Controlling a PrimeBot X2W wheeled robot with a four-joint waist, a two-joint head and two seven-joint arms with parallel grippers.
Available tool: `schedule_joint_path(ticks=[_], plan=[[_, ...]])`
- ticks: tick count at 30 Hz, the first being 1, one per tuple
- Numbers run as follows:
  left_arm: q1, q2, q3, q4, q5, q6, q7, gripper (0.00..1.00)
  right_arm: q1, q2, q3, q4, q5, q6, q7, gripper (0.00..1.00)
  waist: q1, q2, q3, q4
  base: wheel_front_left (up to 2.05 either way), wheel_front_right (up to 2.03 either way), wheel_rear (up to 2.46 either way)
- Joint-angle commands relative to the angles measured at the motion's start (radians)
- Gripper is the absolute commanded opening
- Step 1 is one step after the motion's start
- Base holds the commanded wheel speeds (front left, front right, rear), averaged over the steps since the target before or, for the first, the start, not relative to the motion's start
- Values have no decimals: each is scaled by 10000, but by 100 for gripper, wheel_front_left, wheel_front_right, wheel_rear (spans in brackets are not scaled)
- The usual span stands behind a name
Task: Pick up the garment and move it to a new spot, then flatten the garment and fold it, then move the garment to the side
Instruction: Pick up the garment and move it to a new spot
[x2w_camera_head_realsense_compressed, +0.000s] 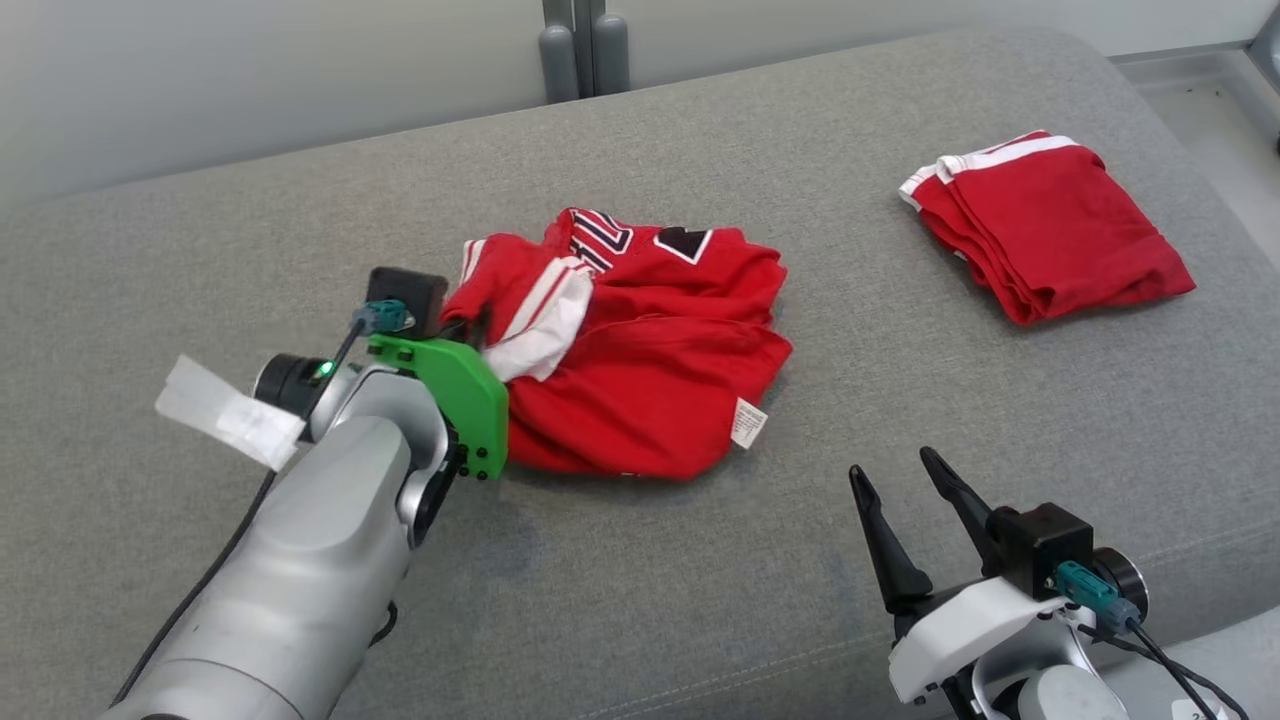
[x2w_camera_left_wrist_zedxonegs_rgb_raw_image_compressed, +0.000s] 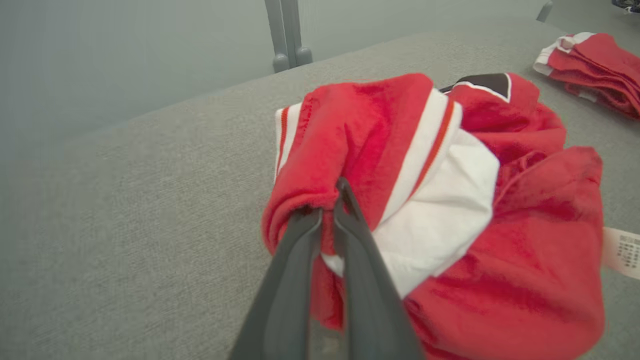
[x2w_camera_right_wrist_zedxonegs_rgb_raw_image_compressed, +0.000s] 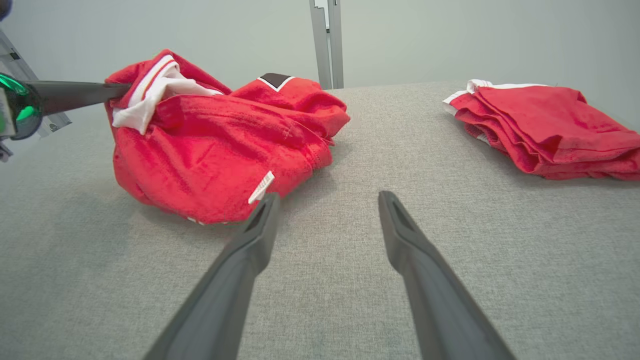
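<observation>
Head view, surface: a grey fabric cushion (x2w_camera_head_realsense_compressed: 300, 230) is stretching across the whole frame.
Head view, garment: a crumpled red garment (x2w_camera_head_realsense_compressed: 650, 380) with white stripes is lying near the cushion's middle, and a white label (x2w_camera_head_realsense_compressed: 748, 422) is sticking out at its near edge.
Head view, left gripper: the left gripper (x2w_camera_head_realsense_compressed: 472, 330), mounted behind a green bracket (x2w_camera_head_realsense_compressed: 455, 395), is reaching into the garment's left side and is mostly hidden here.
Head view, right gripper: the right gripper (x2w_camera_head_realsense_compressed: 890, 462) is hovering at the lower right, spread wide and holding nothing, apart from the garment.
Head view, folded cloth: a folded red cloth (x2w_camera_head_realsense_compressed: 1050, 225) is sitting at the upper right, well apart from the garment.
Left wrist view, grip: the two dark fingers (x2w_camera_left_wrist_zedxonegs_rgb_raw_image_compressed: 290, 280) are pressing nearly together, pinching a red fold of the garment beside its white panel.
Right wrist view, open tool: the right gripper's two prongs are pointing apart across bare cushion, the left tip just beside the label.
Right wrist view, garment: it is lying to the left, its upper left corner held by the left gripper coming in from the frame's left edge.
Right wrist view, folded cloth: it is resting at the far right.
</observation>
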Motion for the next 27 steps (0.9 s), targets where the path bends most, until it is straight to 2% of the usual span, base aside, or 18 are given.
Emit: schedule_joint_path(ticks=[1, 2, 3, 4, 5, 13, 22, 27], plan=[[183, 129, 139, 212, -179, 138, -123, 0, -91, -4, -40, 19, 34, -15, -51, 100, 1, -1, 26, 130, 0, 0, 0], [234, 148, 224, 371, -242, 214, -185, 0, -91, -2, -41, 31, 34, -15, -60, 100, 1, -1, 19, 184, 0, 0, 0], [300, 162, 297, 527, -327, 261, -197, 33, -81, -2, -47, 46, 34, -15, -63, 100, 1, -1, 0, 246, 0, 0, 0], [362, 148, 381, 640, -424, 276, -217, 83, -66, -5, -72, 53, 32, -15, -66, 100, 1, -1, -13, 321, 0, 0, 0], [411, 125, 486, 749, -534, 252, -264, 100, -52, -4, -78, 66, 33, -15, -74, 100, 1, -1, -42, 393, 0, 0, 0], [755, 244, 587, 1153, -789, -5, -632, 100, 89, -5, -87, 119, 53, -15, -14, 100, 1, -1, -438, 915, 0, 0, 0], [1000, -129, 430, 730, -829, -225, -973, 100, 288, -5, -65, 146, 108, -15, 88, 100, 1, -1, -937, 1200, 0, 0, 0], [1097, -412, 152, 221, -773, -320, -752, 100, 350, -5, -38, 117, 127, -15, 114, 100, 1, -1, -1000, 1193, 0, 0, 0]])
